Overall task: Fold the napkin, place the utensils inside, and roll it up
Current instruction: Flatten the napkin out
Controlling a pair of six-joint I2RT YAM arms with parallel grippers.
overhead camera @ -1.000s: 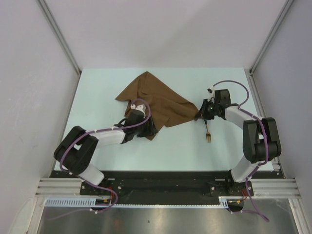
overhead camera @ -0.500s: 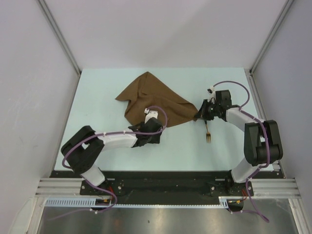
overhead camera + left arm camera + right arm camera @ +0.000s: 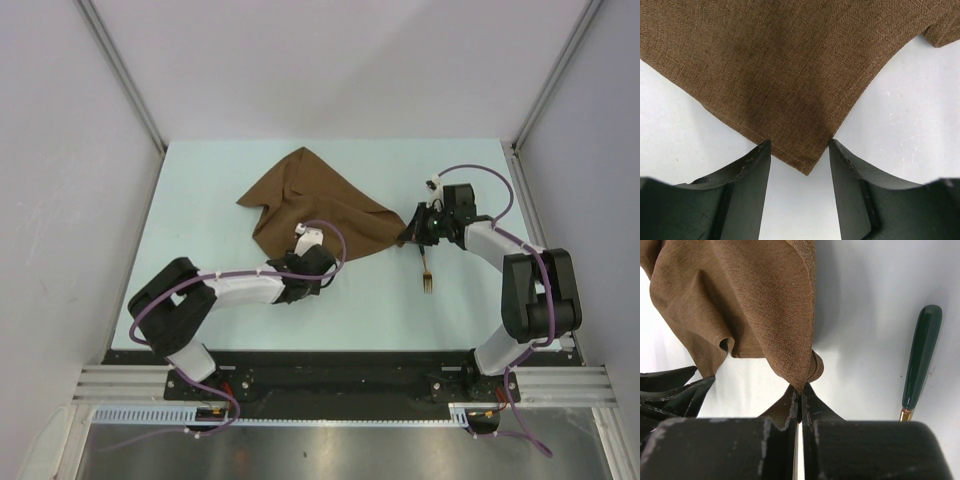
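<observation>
The brown napkin (image 3: 310, 205) lies crumpled on the pale table (image 3: 200, 200). Its near corner (image 3: 807, 167) points in between the fingers of my left gripper (image 3: 799, 145), which straddle it without clamping; this gripper (image 3: 322, 268) is open and low at the cloth's near edge. My right gripper (image 3: 801, 387) is shut on the napkin's right corner, and the cloth (image 3: 755, 305) bunches up from the pinch. In the top view that gripper (image 3: 408, 238) sits at the napkin's right tip. The fork (image 3: 427, 272) lies flat just beside it, with its dark green handle (image 3: 922, 355) to the right of the jaws.
Grey walls with metal posts close the table on the left, the back and the right. The black base rail (image 3: 330, 375) runs along the near edge. My left gripper's dark fingers (image 3: 670, 390) show at the left edge of the right wrist view.
My left gripper has turned at the napkin's near corner, and its jaws have narrowed somewhat. The right gripper, napkin corner and fork have stayed put.
</observation>
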